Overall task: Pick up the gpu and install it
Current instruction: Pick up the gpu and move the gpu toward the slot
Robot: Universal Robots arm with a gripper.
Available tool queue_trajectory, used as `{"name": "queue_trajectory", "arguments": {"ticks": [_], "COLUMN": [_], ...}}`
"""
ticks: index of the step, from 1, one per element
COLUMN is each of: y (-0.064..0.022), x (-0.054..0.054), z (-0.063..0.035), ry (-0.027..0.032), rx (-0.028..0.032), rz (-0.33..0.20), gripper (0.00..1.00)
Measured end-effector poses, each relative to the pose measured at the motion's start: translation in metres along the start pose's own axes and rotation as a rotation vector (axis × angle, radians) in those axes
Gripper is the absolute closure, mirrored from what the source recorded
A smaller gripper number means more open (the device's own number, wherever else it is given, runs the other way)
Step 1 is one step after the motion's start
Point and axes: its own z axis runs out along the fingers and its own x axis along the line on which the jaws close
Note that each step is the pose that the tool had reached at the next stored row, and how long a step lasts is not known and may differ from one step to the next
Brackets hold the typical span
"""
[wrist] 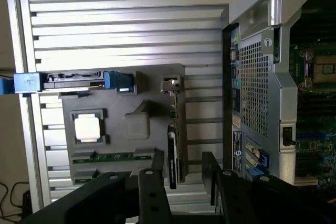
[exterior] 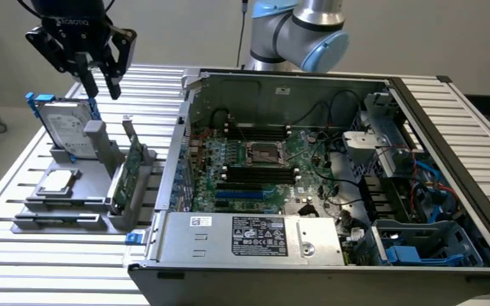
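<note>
Against a pale wall, at the exterior view's upper left, the black gripper (exterior: 103, 95) hangs with fingers spread over the ribbed aluminium table (exterior: 58, 255) and the thin, upright green gpu (exterior: 122, 182).

White lettering on the black body of my pincer (exterior: 103, 94) reads "ROBOTIQ". A black-and-white label (exterior: 260, 236) sits on the silver power supply (exterior: 196, 245); its fine print and symbols are too small to read.

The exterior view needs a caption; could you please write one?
Open hand above the gpu, upright in its holder beside the case.
</note>
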Motion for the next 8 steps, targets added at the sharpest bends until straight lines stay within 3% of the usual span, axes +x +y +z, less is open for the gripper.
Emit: {"name": "queue_trajectory", "arguments": {"ticks": [8], "y": [-0.0175], "x": [0.000], "z": [0.0148], "ry": [0.0024], "rx": [-0.0001], "rz": [-0.004], "gripper": [0.58]}}
